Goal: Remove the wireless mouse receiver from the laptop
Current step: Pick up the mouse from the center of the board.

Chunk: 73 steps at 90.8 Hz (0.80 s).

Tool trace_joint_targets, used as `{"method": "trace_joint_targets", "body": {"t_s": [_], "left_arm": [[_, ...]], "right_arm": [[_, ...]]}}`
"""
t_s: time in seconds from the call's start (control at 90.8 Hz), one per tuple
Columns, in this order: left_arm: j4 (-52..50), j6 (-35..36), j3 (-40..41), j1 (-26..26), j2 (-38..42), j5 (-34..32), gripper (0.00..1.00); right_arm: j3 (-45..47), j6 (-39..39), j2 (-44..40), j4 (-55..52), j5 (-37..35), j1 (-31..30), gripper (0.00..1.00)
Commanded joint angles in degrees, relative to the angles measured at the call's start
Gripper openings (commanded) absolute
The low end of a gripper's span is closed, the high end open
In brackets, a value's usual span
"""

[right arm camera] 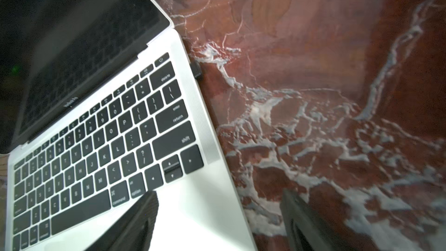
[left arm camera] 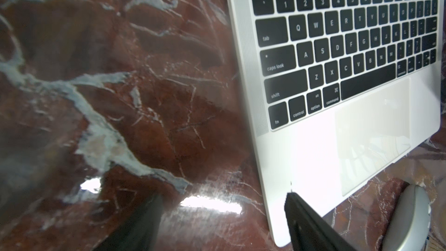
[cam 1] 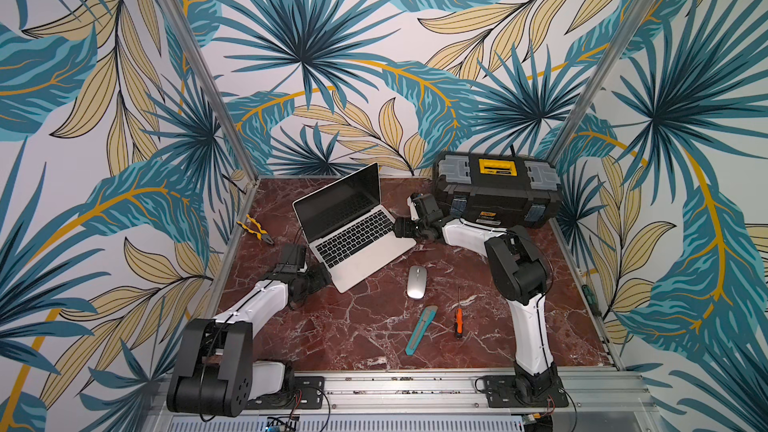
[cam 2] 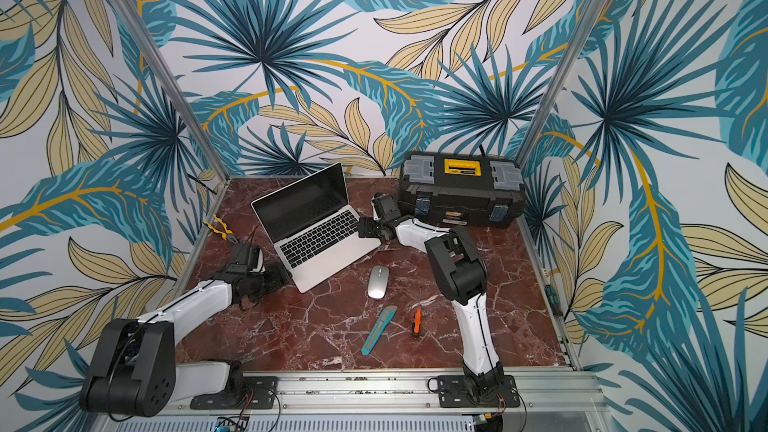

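We find the small black stub-shaped receiver (right arm camera: 196, 70) still seated in the right edge of the slim silver metal laptop (cam 1: 353, 234), toward its far end. The right gripper (right arm camera: 220, 204) straddles that edge nearer, jaws spread, empty. The left gripper (left arm camera: 222, 213) gapes empty at the laptop's near left corner. We judge extraction not yet begun.

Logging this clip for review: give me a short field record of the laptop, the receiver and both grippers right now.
laptop: lid open, screen dark
receiver: small black stub in the laptop's right edge, near the delete key
left gripper: open, at the laptop's front left corner
right gripper: open, astride the laptop's right edge, short of the receiver
mouse: apart from the laptop, untouched
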<state>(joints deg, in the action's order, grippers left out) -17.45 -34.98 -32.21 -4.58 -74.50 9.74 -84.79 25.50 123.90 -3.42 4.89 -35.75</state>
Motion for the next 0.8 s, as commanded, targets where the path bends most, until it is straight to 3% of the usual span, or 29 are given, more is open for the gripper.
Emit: {"method": "trace_joint_targets", "body": {"t_s": [0.0, 0.121, 0.352, 0.562, 0.793], "left_arm": [[-0.43, 0.19, 0.04, -2.7, 2.47, -2.17, 0.83], [-3.34, -0.78, -1.88, -7.34, 5.52, -5.06, 0.81], [-9.81, -2.6, -11.75, -24.26, 4.11, -15.29, 0.81], [-14.29, -2.79, -29.15, -38.06, -15.56, -20.6, 0.85], [-23.69, -1.59, -49.02, -45.4, -34.56, -23.64, 0.87]], "right_arm": [[4.32, 2.51, -5.85, -1.63, -4.2, -0.4, 0.84], [10.84, 4.48, -12.47, -0.19, -6.91, -1.26, 0.84], [22.69, 9.25, -24.51, 1.11, -8.35, -1.87, 0.84], [31.24, 9.97, -34.47, -1.12, -13.31, -1.68, 0.85], [38.47, 10.72, -43.51, -3.43, -15.25, 2.32, 0.86]]}}
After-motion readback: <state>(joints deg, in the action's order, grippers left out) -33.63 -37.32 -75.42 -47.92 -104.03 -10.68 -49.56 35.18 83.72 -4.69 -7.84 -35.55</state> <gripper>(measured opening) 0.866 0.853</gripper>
